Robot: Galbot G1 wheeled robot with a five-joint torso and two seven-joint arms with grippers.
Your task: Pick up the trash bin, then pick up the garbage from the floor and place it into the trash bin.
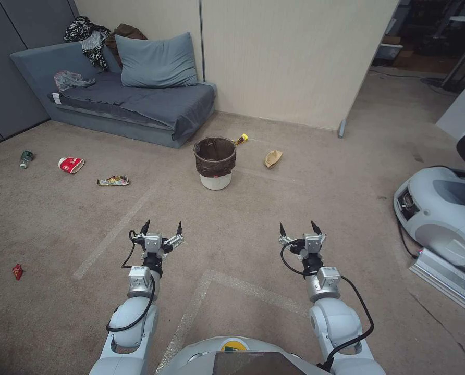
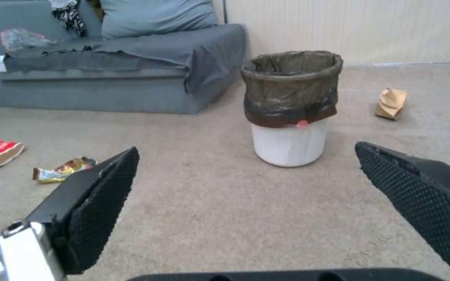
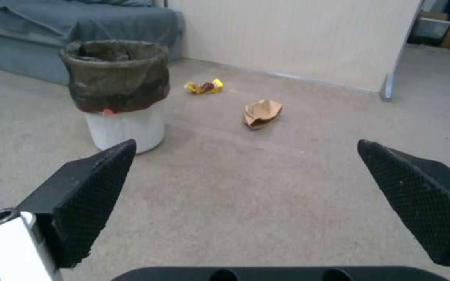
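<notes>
At inspection the trash bin (image 1: 215,162) stood upright on the carpet, just in front of the grey sofa (image 1: 133,104), its dark liner folded over the rim and the mouth open upward; nothing was seen to touch it. Taking the bin as landmark: the left gripper (image 1: 162,227) and the right gripper (image 1: 298,228) were held forward, well short of the bin, one to either side of its line, the bin lying ahead and between them. Both had their fingers spread wide with nothing between the pads. In my judgement this posture was a ready stance for the approach, the first step, lifting the bin, being not yet done. The garbage lay scattered around the bin: a yellow wrapper (image 1: 241,139) just behind it toward the wall, a tan paper tray (image 1: 272,158) near its right side, a second snack wrapper (image 1: 113,180) to its left, then a red-and-white cup (image 1: 71,164) and a green bottle (image 1: 26,158) farther left, and a small red wrapper (image 1: 17,271) well apart, out beyond the left gripper. All pieces rested on the floor, outside the bin.
</notes>
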